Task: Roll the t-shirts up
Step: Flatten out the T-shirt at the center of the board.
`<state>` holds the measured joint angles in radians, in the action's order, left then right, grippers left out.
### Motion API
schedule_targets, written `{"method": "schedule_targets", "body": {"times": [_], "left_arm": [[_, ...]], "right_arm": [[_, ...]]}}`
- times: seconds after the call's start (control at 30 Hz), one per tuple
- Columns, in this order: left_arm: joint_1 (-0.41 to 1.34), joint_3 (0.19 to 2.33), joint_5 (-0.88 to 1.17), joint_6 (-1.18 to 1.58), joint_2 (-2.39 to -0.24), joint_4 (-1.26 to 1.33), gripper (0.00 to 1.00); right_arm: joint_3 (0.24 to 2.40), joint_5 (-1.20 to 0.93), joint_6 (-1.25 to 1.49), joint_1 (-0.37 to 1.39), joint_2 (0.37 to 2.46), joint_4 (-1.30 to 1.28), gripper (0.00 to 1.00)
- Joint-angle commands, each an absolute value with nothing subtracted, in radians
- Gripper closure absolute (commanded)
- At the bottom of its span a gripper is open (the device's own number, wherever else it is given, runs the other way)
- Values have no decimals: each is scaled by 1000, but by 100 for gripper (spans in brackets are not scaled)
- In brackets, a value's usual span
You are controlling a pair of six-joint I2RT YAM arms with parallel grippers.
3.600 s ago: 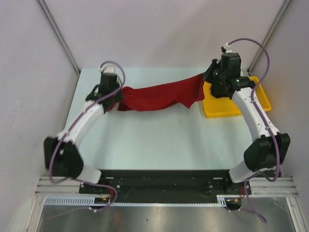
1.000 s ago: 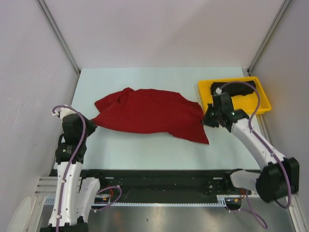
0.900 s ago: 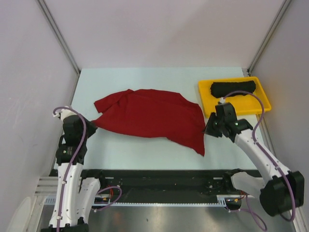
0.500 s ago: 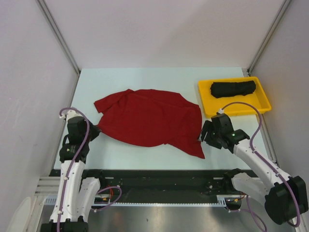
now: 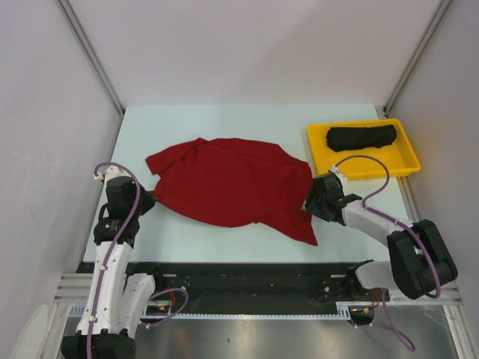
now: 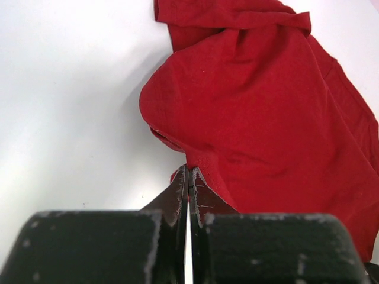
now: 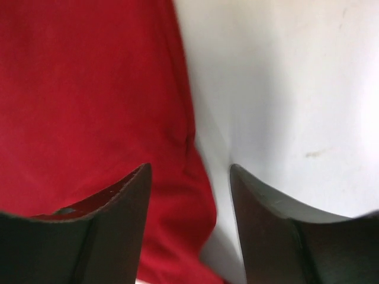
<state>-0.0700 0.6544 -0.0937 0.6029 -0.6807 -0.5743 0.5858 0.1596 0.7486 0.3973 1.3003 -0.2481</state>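
Overhead alone, caught black shirt (image 5: 361, 137) in tray (image 5: 320, 149), closer, found left gripper (image 6: 188, 171) clenching red shirt (image 6: 254, 106), right gripper (image 7: 189, 170) released.

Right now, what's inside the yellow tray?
A black t-shirt, bunched into a roll, lies inside the yellow tray. Bare yellow floor shows around it. The part of the floor under the roll is covered, so I cannot tell if anything is there.

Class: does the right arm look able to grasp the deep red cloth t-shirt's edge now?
Probably yes: the open right gripper straddles the deep red cloth t-shirt at its edge; nothing blocks it.
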Motion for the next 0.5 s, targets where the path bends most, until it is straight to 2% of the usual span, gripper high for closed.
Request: {"method": "schedule_targets", "body": {"times": [0.0,0.13,0.2,0.23,0.27,0.3,0.4,0.47], "left_arm": [[-77,675,-98,598,-686,-523,100],[-77,686,-101,595,-698,-512,100],[-77,692,-106,588,-704,-502,100],[-77,698,-107,588,-707,-499,100],[-77,706,-104,581,-710,-497,100],[-75,715,-103,574,-709,-492,100],[-77,776,-97,539,-696,-488,100],[-77,853,-104,517,-684,-502,100]], "right_arm": [[611,247,772,406,1376,-140,44],[611,262,781,420,1427,-118,49],[618,258,769,420,1431,-89,57],[629,250,762,420,1430,-84,65],[643,233,753,420,1430,-98,85],[693,224,749,420,1425,-119,98],[809,195,718,422,1361,-215,100],[877,195,701,420,1246,-289,100]]}}
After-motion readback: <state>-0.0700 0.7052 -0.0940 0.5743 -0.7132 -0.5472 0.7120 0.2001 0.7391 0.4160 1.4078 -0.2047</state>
